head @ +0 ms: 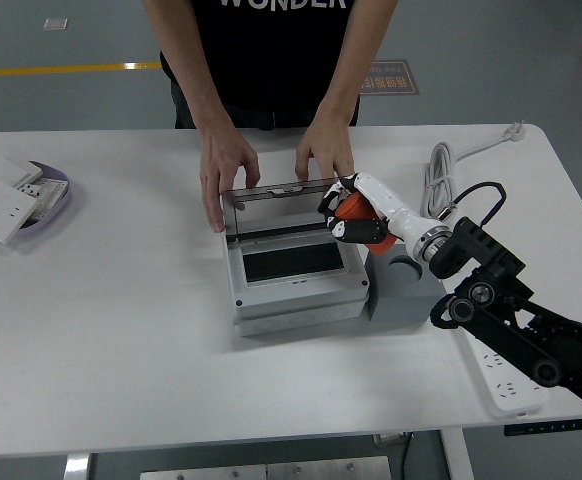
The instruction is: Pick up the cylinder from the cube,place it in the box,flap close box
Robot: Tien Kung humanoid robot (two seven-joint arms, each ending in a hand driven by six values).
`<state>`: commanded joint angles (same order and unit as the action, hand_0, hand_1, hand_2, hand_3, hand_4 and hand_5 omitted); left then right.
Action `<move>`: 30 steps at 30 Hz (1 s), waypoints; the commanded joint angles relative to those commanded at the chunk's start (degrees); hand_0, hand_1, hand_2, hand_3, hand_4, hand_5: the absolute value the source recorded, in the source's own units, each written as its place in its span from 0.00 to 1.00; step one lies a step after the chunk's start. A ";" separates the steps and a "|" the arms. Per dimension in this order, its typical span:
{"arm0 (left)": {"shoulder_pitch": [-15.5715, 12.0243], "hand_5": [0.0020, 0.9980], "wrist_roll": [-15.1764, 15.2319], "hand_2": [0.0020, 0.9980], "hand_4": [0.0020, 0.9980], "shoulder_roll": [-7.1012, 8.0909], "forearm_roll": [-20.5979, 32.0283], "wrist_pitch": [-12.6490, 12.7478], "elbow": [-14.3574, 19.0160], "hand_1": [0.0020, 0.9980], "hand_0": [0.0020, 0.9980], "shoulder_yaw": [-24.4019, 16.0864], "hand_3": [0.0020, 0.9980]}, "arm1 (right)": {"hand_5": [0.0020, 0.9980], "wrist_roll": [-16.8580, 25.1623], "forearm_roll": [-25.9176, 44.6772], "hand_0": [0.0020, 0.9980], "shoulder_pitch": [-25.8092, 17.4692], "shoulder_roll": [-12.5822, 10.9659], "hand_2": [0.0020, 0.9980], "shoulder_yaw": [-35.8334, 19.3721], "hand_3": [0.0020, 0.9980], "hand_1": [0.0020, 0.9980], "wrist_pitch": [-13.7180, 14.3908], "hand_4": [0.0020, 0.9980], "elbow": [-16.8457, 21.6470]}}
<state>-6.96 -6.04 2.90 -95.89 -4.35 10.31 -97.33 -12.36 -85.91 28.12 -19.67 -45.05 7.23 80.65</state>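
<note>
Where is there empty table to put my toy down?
The widest bare stretch lies between the purple plate of switch panels and the grey box, plus the whole front strip. It is crowded around the box: a person's hands, the right hand holding the orange cylinder, the cube.

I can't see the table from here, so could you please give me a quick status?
Right hand shut on orange cylinder, over box right edge. Left hand not in view. Person's hands hold lid open. Cube bare.
</note>
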 joint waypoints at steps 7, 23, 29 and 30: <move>-0.04 0.12 -0.13 0.61 0.70 -0.04 -0.27 -0.02 0.00 0.65 0.61 -0.39 0.67 | 0.00 0.59 1.22 0.06 -0.75 -0.71 0.26 -0.90 0.21 0.18 -0.32 0.00 -0.36; 0.00 0.12 -0.74 0.61 0.70 0.30 -0.84 0.07 0.00 0.65 0.61 -0.73 0.67 | 0.00 1.91 6.60 0.05 1.24 -0.96 0.25 2.75 0.21 0.17 -2.23 0.00 1.17; 0.11 0.12 -1.19 0.61 0.70 0.68 -0.75 0.17 0.00 0.65 0.61 -0.64 0.67 | 0.00 2.58 10.46 0.06 3.76 -1.33 0.25 5.81 0.20 0.17 -1.99 0.00 0.70; 0.16 0.12 -1.23 0.61 0.70 0.75 -0.68 0.18 0.00 0.65 0.61 -0.59 0.67 | 0.00 2.75 11.33 0.06 4.17 -1.38 0.25 6.32 0.20 0.17 -2.01 0.00 0.52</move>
<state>-6.79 -7.28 3.65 -96.57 -4.17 10.31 -97.91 -9.61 -74.58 32.29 -21.04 -38.73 5.22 81.17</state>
